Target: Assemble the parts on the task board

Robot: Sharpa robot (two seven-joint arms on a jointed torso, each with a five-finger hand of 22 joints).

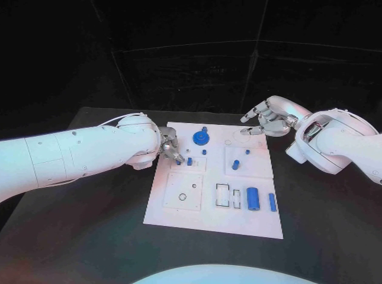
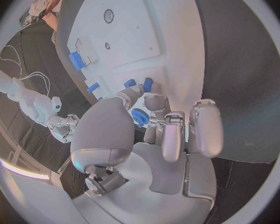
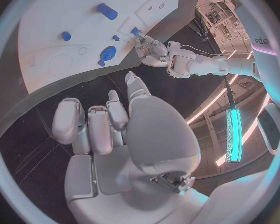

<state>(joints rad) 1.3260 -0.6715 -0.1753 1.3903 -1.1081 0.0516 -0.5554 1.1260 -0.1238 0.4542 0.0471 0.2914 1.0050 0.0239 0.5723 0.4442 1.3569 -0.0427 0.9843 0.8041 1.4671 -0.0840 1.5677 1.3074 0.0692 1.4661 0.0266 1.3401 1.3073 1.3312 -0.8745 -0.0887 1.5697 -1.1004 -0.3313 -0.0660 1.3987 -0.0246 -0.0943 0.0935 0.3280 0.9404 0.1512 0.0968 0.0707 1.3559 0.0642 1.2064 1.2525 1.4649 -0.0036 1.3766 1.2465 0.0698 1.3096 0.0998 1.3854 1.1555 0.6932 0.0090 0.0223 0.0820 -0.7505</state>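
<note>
The left hand (image 1: pixel 170 148) reaches over the board's (image 1: pixel 186 222) far-left part, fingertips at a small blue peg (image 1: pixel 189 161), its grasp impossible to confirm, while the right hand (image 1: pixel 272 118) hovers empty, fingers loosely spread, off the far-right corner; next, seemingly, comes seating that peg.

Black table (image 1: pixel 71 236), black panelled wall (image 1: pixel 191 59) behind, dim coloured light

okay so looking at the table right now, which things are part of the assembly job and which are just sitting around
Part of the job:
task board
blue gear
blue cylinder
blue bar
small blue peg
left robot hand
right robot hand

Just there:
black table
</note>
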